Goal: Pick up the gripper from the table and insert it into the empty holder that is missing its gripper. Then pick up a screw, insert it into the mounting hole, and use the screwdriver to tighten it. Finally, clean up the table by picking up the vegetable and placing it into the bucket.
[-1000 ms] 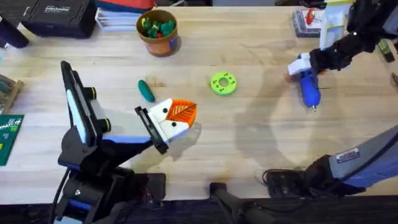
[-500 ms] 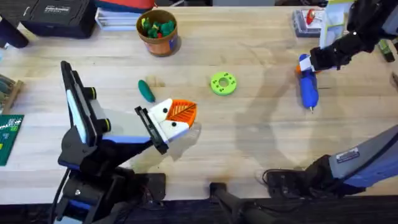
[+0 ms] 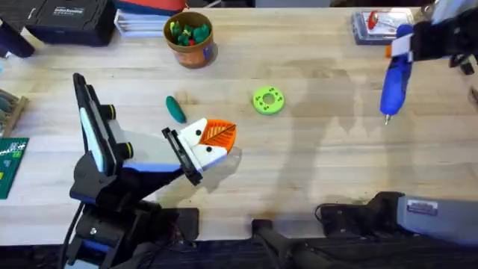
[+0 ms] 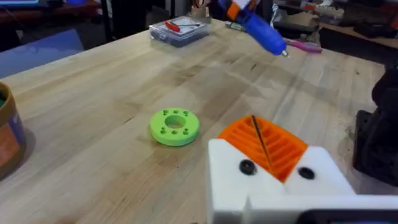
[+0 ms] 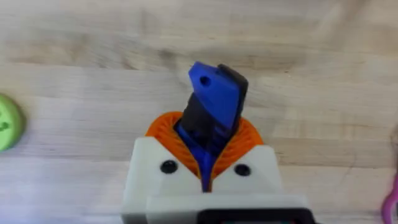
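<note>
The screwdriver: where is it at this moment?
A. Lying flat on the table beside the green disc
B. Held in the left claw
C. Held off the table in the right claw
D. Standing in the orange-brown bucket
C. The blue screwdriver hangs tip-down in the right claw at the far right of the overhead view, and the right wrist view shows its blue body pinched between the orange pads.

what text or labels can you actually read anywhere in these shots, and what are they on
No text here can be read.
Black case at the table's far left corner: white lettering on its lid, too blurred to read.
Green board at the left edge: white markings, too small to read.
Right arm's sleeve: a small white label, unreadable.
Clear box at the far right: red contents, no legible writing.
</note>
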`<state>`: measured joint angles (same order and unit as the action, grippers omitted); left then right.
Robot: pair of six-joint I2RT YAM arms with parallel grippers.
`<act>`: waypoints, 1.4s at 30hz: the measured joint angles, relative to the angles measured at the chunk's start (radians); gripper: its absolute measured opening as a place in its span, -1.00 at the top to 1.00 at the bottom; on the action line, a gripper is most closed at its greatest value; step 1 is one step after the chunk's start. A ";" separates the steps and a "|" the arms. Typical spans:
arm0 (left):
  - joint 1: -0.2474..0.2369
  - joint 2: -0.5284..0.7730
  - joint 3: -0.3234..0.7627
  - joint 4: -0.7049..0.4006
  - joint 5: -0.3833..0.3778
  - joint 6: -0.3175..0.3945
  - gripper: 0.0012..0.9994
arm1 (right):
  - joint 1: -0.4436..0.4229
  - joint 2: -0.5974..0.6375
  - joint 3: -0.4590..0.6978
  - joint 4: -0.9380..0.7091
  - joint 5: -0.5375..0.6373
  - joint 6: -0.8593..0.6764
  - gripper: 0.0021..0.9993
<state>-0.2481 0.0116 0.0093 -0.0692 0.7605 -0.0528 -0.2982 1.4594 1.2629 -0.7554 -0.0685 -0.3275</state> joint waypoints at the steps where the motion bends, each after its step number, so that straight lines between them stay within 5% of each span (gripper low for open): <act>1: 0.000 0.000 0.000 0.000 0.000 0.000 0.97 | 0.007 -0.034 0.000 -0.012 0.000 0.008 0.95; 10: 0.000 0.000 0.000 0.000 0.000 0.000 0.97 | 0.091 -0.172 -0.005 -0.262 0.024 0.037 0.95; 15: 0.000 0.000 0.000 0.000 0.000 0.000 0.97 | 0.115 -0.153 -0.089 -0.131 0.072 0.037 0.95; 20: 0.000 0.000 0.000 0.000 -0.001 0.000 0.97 | 0.122 -0.081 -0.213 0.027 0.099 0.051 0.95; 27: 0.000 0.000 0.000 0.000 -0.001 0.000 0.97 | 0.195 0.123 -0.292 0.044 0.157 0.063 0.94; 32: 0.000 0.000 0.000 0.000 -0.001 0.000 0.97 | 0.233 0.163 -0.289 0.063 0.201 0.070 0.62; 35: 0.000 0.000 0.000 0.000 -0.001 0.000 0.97 | 0.242 0.163 -0.286 0.069 0.209 0.072 -0.13; 37: 0.000 0.000 0.000 0.000 -0.001 0.000 0.97 | 0.244 0.163 -0.280 0.069 0.227 0.070 -0.45; 42: 0.000 0.000 0.000 0.000 -0.001 0.000 0.97 | 0.246 0.163 -0.278 0.068 0.248 0.069 -0.68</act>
<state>-0.2481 0.0116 0.0093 -0.0692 0.7597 -0.0528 -0.0525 1.6226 0.9852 -0.6877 0.1790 -0.2580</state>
